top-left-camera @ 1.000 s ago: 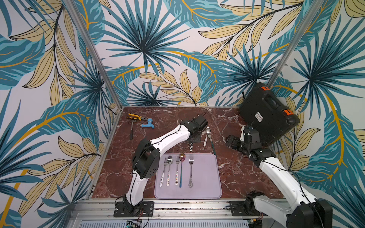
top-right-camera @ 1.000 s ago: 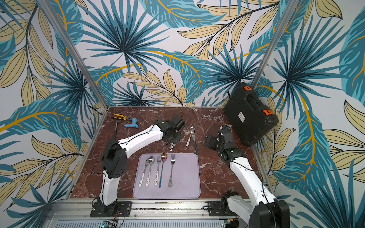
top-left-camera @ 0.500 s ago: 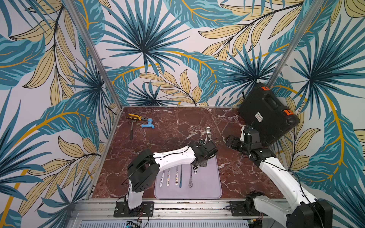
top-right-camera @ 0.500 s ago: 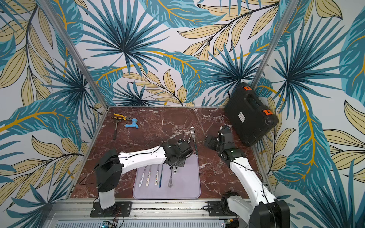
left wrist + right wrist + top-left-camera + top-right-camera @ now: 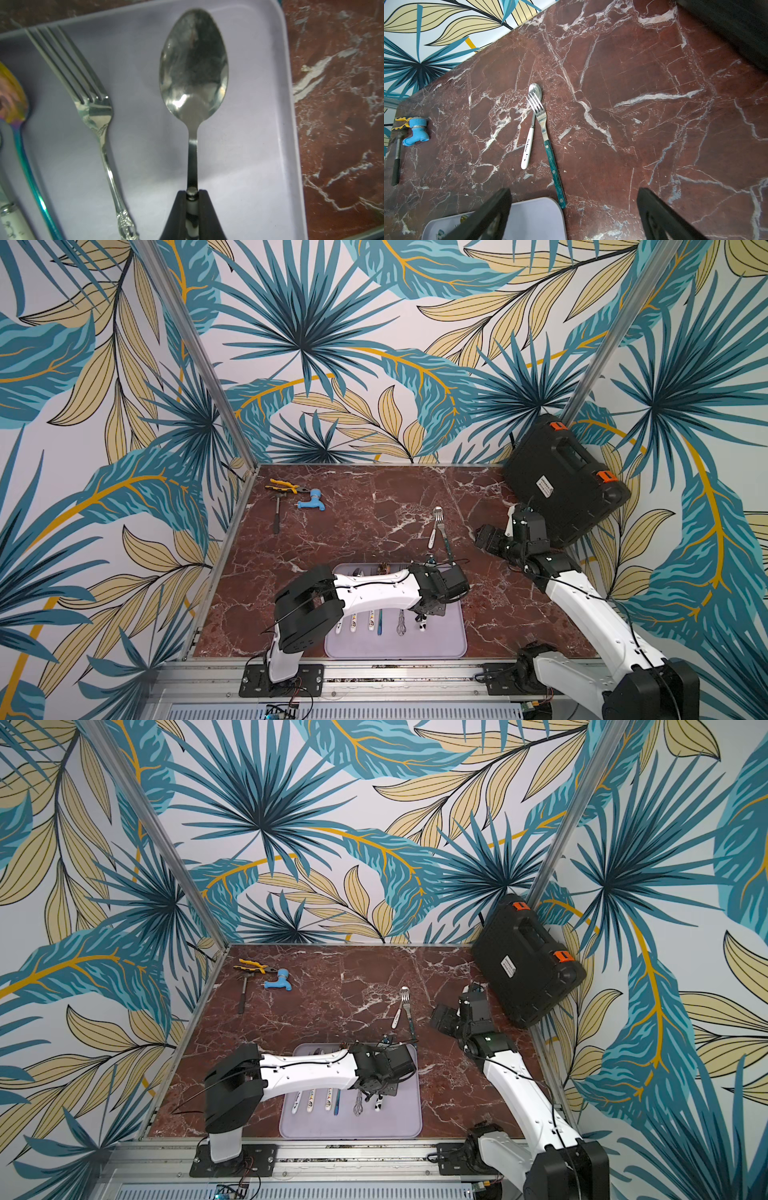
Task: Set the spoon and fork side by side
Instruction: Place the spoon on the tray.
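Spoon (image 5: 194, 68): pinched by its handle in the left gripper (image 5: 192, 195) — jaws nearly closed on it.
Place: over the right part of the purple tray (image 5: 259, 104); I cannot tell if it touches.
Fork (image 5: 93, 104): flat on the tray, just left of the spoon, not touching.
Long way: both run near to far, heads at the far end — almost lined up.
Right gripper (image 5: 490, 539): wide open, empty, far right, well away.
Next, I think: lower it and let go.
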You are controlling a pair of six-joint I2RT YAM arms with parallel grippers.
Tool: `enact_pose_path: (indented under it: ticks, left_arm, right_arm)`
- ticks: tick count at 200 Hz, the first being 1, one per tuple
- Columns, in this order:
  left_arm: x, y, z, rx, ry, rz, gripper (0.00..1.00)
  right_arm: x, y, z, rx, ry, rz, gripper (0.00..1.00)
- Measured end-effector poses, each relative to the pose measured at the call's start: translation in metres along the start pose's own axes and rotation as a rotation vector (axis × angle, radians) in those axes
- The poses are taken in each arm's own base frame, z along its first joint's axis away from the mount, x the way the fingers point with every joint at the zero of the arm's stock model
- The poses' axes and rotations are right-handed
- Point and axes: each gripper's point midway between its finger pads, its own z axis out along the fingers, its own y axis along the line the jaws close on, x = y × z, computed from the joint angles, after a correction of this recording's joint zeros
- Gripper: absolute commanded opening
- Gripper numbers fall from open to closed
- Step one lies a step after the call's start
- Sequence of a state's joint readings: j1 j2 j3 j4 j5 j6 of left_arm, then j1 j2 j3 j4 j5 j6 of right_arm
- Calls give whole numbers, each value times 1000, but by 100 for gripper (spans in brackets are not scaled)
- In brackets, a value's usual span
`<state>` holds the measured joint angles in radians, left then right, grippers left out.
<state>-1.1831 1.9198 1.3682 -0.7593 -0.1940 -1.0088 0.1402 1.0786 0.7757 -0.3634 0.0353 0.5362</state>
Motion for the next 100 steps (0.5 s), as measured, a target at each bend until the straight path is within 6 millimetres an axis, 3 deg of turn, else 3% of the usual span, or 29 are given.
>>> enact_pose_path:
  ticks: [100]
  left_arm:
    - [0, 16, 12, -44, 18, -57, 0]
  right_arm:
    - [0, 1, -1, -4, -2, 4, 100]
